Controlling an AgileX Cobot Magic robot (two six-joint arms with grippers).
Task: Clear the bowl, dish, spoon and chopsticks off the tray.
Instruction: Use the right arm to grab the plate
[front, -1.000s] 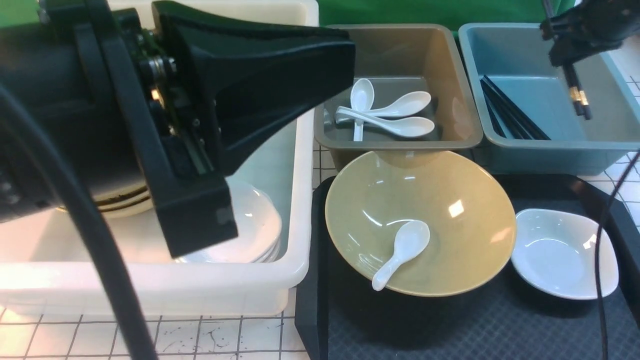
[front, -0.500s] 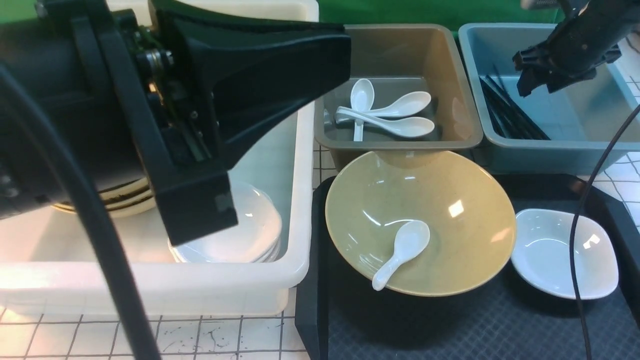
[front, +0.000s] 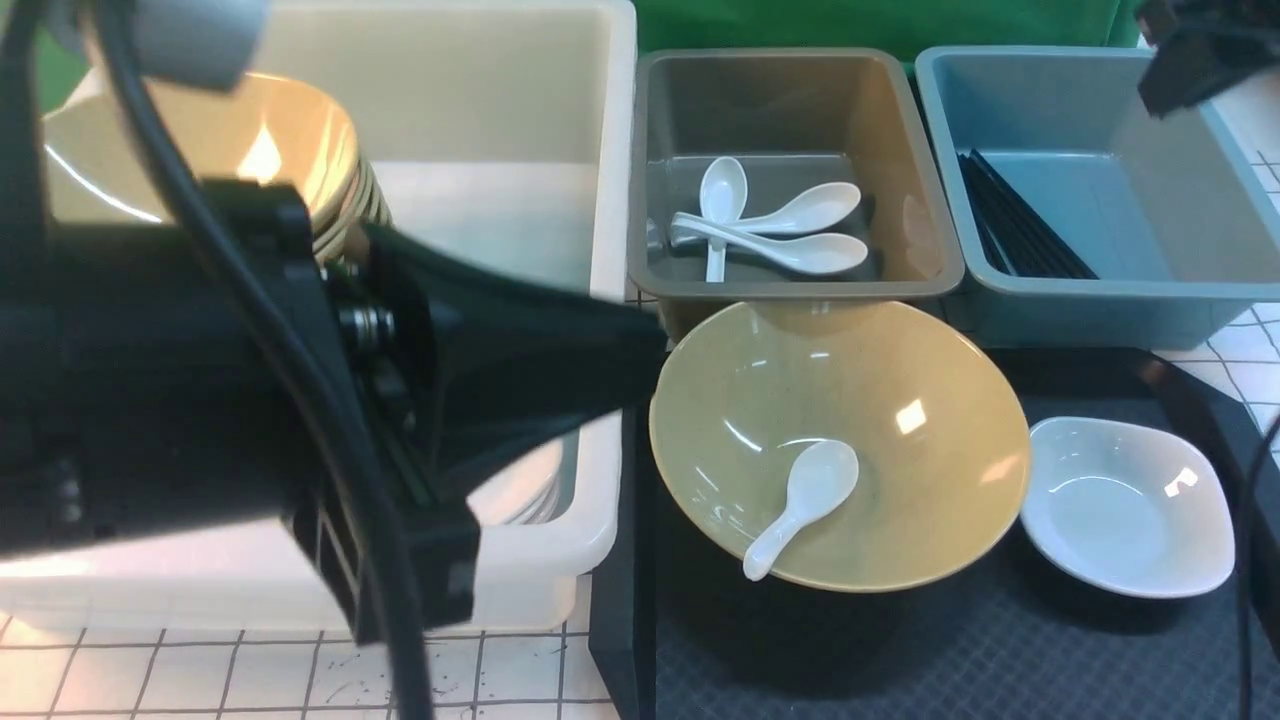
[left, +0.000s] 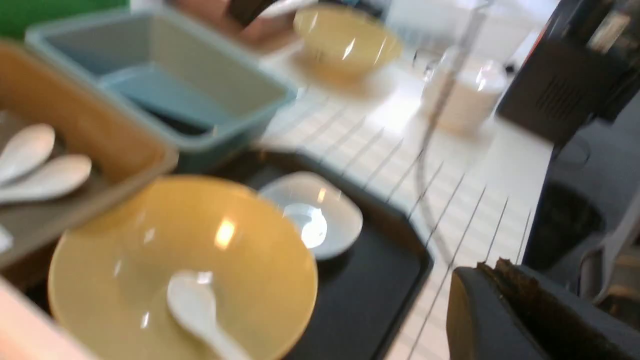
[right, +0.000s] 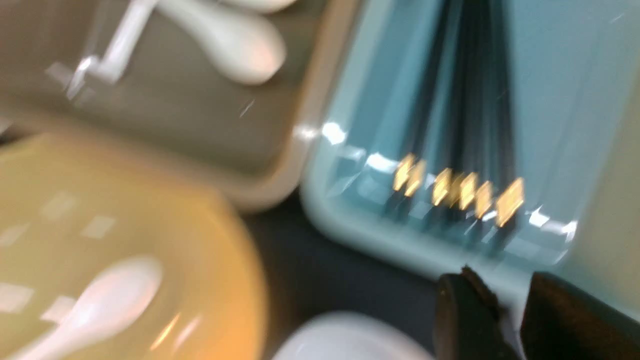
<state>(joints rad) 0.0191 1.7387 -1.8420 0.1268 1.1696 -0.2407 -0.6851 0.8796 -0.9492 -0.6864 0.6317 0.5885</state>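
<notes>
The olive-yellow bowl (front: 900, 400) sits tilted on the black tray (front: 900, 650), with the white spoon (front: 805, 495) lying inside it. The small white dish (front: 1125, 505) rests on the tray to the bowl's right. Black chopsticks (front: 1020, 230) with gold bands (right: 460, 187) lie in the blue bin (front: 1080, 300), off the tray. My left gripper (front: 650, 350) is shut and empty, its tip just left of the bowl's rim; it also shows in the left wrist view (left: 492, 267). My right gripper (right: 505, 290) hangs over the blue bin's right side, jaws slightly apart with nothing between them.
The white tub (front: 600, 300) at left holds stacked olive bowls (front: 250, 160) and white dishes (front: 530, 490). The grey bin (front: 790, 290) behind the bowl holds several spoons. Another yellow bowl (left: 345, 40) and a white stack (left: 465, 95) stand beyond the tray.
My right gripper let the chopsticks drop into the blue bin and pulled up toward the right. My left arm came down and toward the bowl, uncovering the stacked bowls in the tub.
</notes>
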